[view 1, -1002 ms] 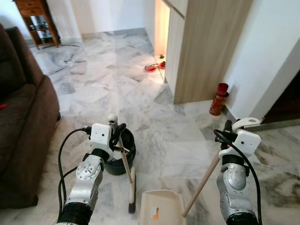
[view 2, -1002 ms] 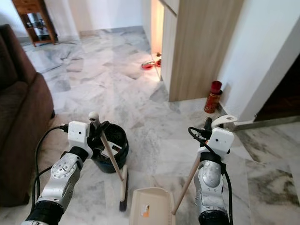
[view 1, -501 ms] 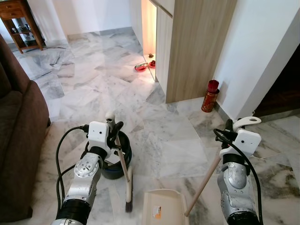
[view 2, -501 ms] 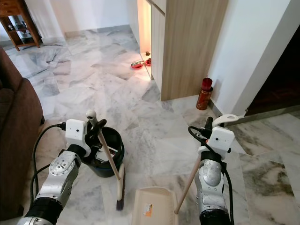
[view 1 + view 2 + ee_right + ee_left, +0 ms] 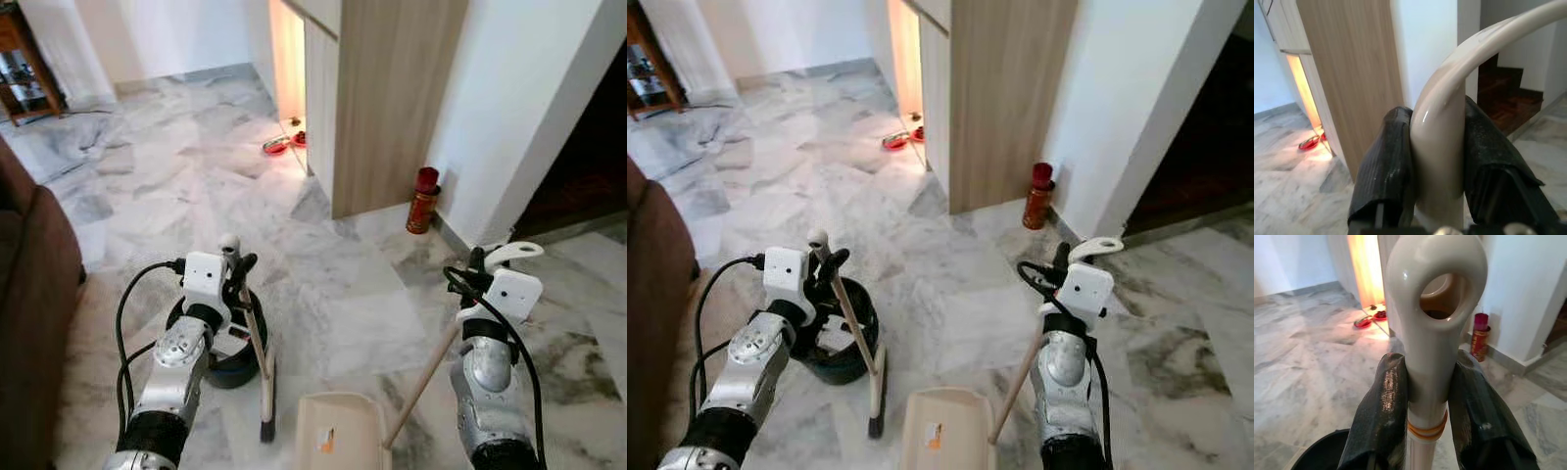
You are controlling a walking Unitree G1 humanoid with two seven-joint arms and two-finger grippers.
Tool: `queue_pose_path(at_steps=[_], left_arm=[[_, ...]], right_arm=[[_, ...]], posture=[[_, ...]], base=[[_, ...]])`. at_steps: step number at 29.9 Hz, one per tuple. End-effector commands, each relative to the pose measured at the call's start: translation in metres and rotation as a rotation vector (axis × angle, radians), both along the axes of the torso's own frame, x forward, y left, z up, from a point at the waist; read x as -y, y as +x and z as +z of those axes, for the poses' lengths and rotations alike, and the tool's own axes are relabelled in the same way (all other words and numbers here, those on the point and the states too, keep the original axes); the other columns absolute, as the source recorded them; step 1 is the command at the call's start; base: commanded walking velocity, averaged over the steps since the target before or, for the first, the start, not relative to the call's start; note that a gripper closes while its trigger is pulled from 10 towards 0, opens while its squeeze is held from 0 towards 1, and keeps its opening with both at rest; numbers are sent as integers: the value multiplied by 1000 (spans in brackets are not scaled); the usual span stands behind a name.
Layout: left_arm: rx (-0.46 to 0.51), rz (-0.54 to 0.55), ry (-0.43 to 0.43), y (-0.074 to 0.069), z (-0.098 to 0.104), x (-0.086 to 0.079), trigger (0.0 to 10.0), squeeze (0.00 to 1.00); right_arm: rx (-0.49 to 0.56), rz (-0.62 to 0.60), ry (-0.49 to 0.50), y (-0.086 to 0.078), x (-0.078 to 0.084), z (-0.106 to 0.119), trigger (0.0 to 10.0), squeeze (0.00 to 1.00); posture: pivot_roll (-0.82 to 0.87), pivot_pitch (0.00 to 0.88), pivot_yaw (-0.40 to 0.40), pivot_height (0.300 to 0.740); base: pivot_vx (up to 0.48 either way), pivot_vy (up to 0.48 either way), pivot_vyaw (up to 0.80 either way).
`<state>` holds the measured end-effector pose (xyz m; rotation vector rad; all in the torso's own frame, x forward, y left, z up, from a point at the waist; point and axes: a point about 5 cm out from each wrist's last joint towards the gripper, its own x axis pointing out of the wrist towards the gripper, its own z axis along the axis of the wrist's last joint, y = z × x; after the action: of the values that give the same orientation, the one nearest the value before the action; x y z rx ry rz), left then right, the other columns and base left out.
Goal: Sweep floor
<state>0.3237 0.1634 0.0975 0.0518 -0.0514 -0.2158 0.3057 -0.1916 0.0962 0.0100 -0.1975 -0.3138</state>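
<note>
Currently left hand (image 5: 1422, 396) clamped on broom (image 5: 257, 362) handle, bristles on marble floor (image 5: 323, 264) beside black bucket (image 5: 838, 338), contents unclear. Right hand (image 5: 1437, 166) clamped on dustpan (image 5: 338, 441) handle; pan empty.

You are looking at a grey-veined marble floor (image 5: 196, 196) with white walls (image 5: 509, 98). A wooden cabinet (image 5: 382, 108) stands ahead, warm light beside it; a brown sofa (image 5: 34, 294) sits left.

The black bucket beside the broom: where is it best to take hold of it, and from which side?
Probably the bucket rim, from above: it stands upright and open. Its far side looks freest; the broom in the left hand leans across the near side.
</note>
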Motion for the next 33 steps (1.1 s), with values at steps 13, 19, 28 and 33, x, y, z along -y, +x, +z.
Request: queue_pose_path(at_steps=[13, 19, 28, 33], left_arm=[[50, -24, 2, 9, 14, 0, 10000, 0], [54, -24, 1, 10, 15, 0, 10000, 0], [54, -28, -2, 11, 14, 1, 10000, 0], [54, -32, 0, 11, 14, 2, 10000, 0]], right_arm=[[28, -16, 0, 3, -3, 7, 10000, 0], [29, -11, 0, 5, -4, 8, 10000, 0], [28, -10, -2, 6, -4, 9, 10000, 0], [26, -7, -3, 6, -5, 8, 10000, 0]], posture=[[-169, 0, 109, 740], [-168, 0, 105, 740], [-170, 0, 106, 740], [-171, 0, 108, 740]], base=[[0, 0, -800], [0, 0, -800], [0, 0, -800], [0, 0, -800]])
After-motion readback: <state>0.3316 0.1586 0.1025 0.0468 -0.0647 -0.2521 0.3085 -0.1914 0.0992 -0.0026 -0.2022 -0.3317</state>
